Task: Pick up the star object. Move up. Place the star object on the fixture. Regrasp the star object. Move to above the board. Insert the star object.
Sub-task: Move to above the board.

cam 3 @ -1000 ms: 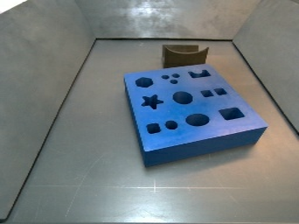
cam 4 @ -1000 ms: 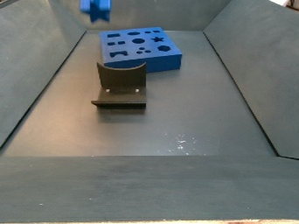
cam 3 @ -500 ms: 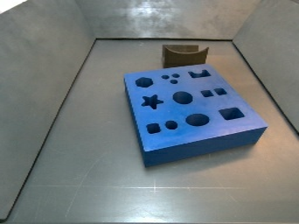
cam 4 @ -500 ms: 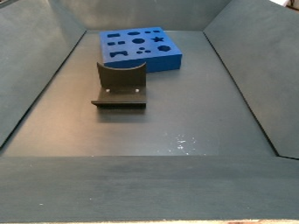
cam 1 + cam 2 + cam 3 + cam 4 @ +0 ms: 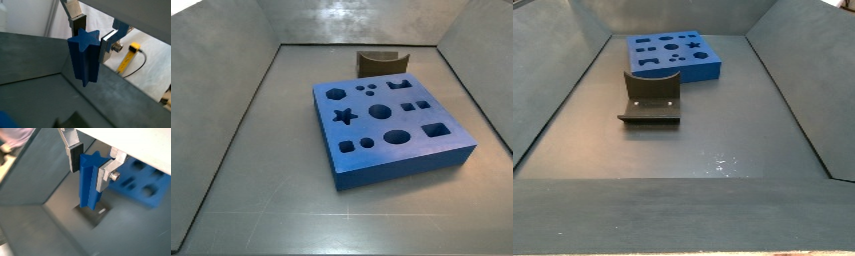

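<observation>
In both wrist views my gripper [image 5: 93,36] [image 5: 90,165] is shut on the star object [image 5: 85,56] [image 5: 89,180], a long blue star-profile prism that hangs down between the fingers [image 5: 75,157], high above the floor. The gripper and the star object are out of frame in both side views. The board [image 5: 409,160] [image 5: 703,71], a thick blue slab with cut-out holes, lies on the floor. The fixture [image 5: 378,63] [image 5: 651,95], a dark block with a curved notch, stands beside it with nothing on it. A corner of the board [image 5: 143,183] shows in a wrist view.
Grey sloping walls [image 5: 225,70] [image 5: 794,70] enclose the floor on all sides. A yellow cable or tool [image 5: 130,55] lies outside the bin in a wrist view.
One second ago the star object showed at the top edge of a side view above the board; it has since risen out of that frame. Board and fixture have not moved.
</observation>
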